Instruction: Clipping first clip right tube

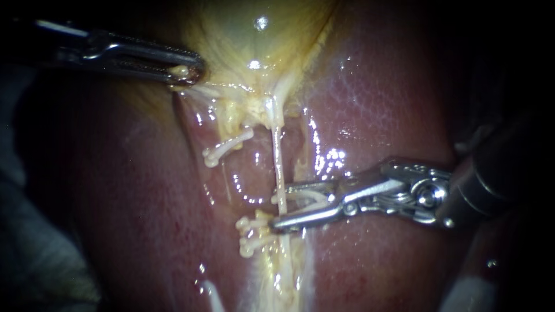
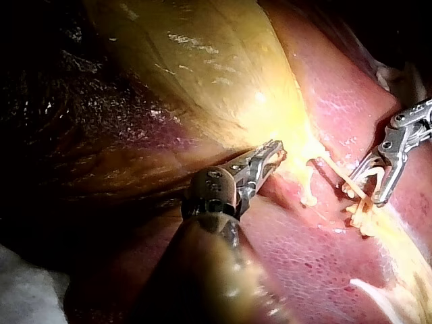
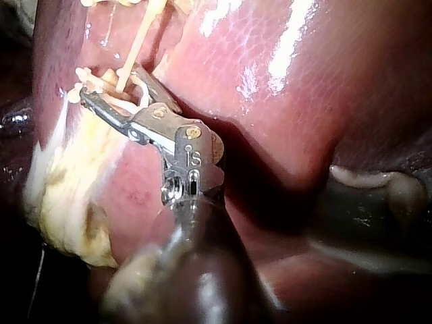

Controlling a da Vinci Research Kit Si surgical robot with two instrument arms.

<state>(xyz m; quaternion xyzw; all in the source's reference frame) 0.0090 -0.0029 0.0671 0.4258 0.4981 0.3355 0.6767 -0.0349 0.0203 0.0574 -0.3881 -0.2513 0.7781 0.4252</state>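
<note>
The right tube (image 1: 278, 156) is a thin pale strand running down from the gallbladder (image 1: 254, 34) across the liver (image 1: 393, 104). My right instrument (image 1: 281, 205) comes in from the right, its jaws open and straddling this tube, with a white clip (image 1: 309, 198) lying between them. The right wrist view shows the same jaws (image 3: 111, 91) on either side of the strand (image 3: 135, 47). My left instrument (image 1: 188, 70) enters from the upper left, shut on yellow gallbladder tissue at the neck. It appears again in the left wrist view (image 2: 273, 156).
Three white clips sit left of the tube, one higher (image 1: 226, 147) and two beside my right instrument's lower jaw (image 1: 250, 232). Yellow fatty tissue (image 1: 283, 271) trails below. Grey cloth (image 1: 34, 260) lies at the lower left.
</note>
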